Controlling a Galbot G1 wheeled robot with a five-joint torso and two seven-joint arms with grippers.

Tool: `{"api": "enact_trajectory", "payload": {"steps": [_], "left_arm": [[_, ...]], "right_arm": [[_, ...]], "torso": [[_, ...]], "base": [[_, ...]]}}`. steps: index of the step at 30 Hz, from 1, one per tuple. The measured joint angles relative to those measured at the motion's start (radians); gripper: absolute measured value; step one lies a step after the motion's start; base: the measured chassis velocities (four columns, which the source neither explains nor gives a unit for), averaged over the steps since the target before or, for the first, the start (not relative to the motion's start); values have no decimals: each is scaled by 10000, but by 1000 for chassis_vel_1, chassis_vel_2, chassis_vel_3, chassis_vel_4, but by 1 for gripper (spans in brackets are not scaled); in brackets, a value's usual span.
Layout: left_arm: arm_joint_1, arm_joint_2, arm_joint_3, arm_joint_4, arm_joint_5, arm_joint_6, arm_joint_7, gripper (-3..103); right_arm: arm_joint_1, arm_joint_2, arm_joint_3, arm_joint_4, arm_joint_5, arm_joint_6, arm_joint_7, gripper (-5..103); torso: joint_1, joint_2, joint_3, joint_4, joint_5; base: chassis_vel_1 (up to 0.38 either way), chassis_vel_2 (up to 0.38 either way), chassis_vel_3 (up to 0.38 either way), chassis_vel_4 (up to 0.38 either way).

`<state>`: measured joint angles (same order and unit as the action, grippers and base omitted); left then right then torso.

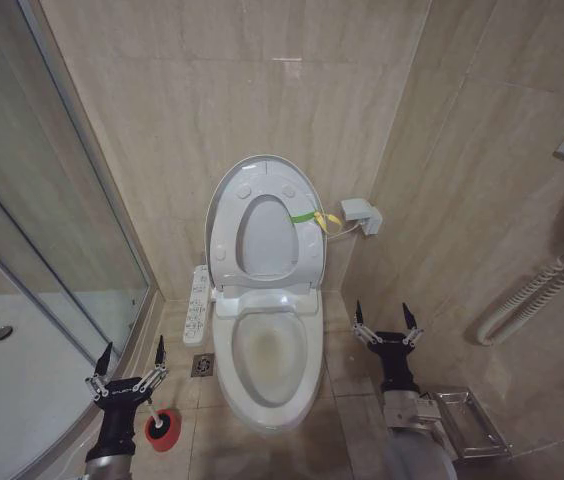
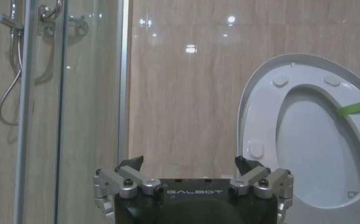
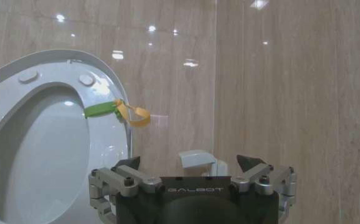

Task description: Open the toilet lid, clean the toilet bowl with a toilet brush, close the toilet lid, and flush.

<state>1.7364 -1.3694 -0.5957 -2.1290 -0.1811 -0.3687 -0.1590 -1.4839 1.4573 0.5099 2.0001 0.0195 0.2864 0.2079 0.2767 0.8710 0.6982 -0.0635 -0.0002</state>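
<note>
The toilet lid [image 1: 262,215] is raised against the wall above the toilet bowl [image 1: 267,365]. Both hands, left [image 1: 129,372] and right [image 1: 384,322], are held released, flanking it; the toilet brush [image 1: 162,428] is beside the left.

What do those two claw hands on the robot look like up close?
The left gripper and the right gripper look alike: a black boxy body with GALBOT in pale letters, silver metal linkages with round bolts, and two pointed black fingertips. The right one sits on a black wrist above a silver-grey forearm.
</note>
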Motion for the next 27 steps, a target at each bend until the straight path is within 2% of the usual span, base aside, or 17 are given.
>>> {"api": "enact_trajectory", "payload": {"steps": [27], "left_arm": [[-69,-8,-78,105,116,-208,303,100]], "right_arm": [[0,0,0,0,0,0,0,100]], "torso": [[0,0,0,0,0]], "base": [[0,0,0,0]]}}
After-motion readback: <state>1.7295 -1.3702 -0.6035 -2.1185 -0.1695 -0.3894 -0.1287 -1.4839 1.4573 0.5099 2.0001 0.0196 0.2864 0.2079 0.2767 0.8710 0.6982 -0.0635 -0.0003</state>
